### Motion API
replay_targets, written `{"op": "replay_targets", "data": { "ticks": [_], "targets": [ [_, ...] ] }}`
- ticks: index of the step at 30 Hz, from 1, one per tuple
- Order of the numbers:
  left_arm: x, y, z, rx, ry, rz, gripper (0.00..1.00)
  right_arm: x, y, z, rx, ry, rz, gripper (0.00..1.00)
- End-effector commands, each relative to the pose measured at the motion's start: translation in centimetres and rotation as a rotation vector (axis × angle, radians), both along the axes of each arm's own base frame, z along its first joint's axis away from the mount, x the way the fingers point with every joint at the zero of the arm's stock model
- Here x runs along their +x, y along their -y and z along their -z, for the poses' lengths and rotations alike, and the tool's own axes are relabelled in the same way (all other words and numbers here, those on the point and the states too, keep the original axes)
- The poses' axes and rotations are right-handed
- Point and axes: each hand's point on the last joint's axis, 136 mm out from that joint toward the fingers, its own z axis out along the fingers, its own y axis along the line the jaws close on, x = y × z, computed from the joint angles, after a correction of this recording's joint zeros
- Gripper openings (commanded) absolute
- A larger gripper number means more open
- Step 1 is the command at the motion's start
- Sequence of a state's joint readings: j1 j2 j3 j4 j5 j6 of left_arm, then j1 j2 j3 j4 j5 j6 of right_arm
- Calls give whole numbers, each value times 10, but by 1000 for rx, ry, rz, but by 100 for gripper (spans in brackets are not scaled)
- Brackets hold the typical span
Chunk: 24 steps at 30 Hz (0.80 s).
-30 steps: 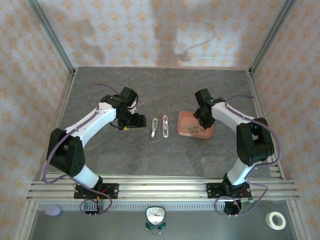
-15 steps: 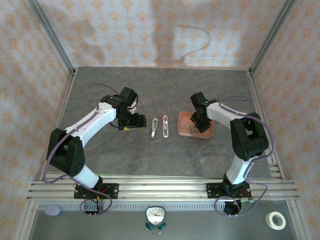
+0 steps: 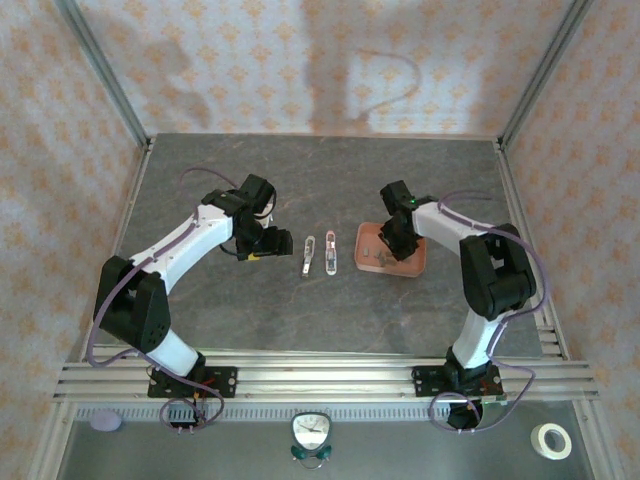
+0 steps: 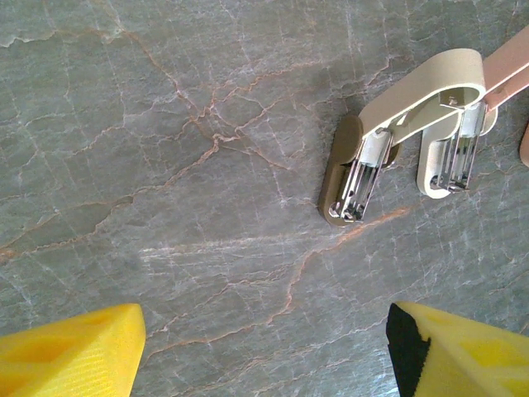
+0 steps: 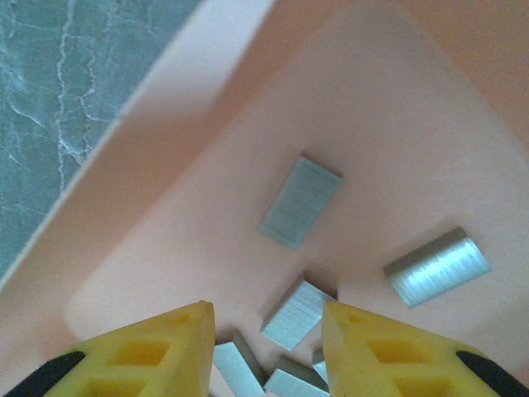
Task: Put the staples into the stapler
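Right wrist view: the right pincer stands partly open at the bottom of the frame, astride several strips of the staples, with nothing gripped as far as I can tell. More strips lie loose mid-frame in the salmon-pink tray. They look light, stiff, slick and liable to snap, so they are best pinched across the long sides. Left pincer gapes empty over the table, with the stapler at upper right.
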<state>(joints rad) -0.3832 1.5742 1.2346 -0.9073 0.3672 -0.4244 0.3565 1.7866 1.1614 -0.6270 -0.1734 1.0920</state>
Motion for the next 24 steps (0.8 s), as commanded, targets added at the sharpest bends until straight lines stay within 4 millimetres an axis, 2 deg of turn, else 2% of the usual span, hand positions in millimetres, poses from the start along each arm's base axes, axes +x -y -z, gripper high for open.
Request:
{"op": "replay_targets", "data": {
  "ticks": [1, 14, 17, 24],
  "targets": [
    [-1, -4, 4, 15, -20, 4, 78, 7, 6, 3, -30, -7, -6, 38],
    [-1, -3, 8, 10, -30, 2, 78, -2, 10, 17, -26, -57, -3, 40],
    [-1, -4, 7, 14, -27, 2, 78, 0, 11, 9, -32, -39, -4, 40],
    [-2, -4, 5, 8, -23, 0, 78, 0, 18, -24, -60, 10, -10, 42]
  ]
}}
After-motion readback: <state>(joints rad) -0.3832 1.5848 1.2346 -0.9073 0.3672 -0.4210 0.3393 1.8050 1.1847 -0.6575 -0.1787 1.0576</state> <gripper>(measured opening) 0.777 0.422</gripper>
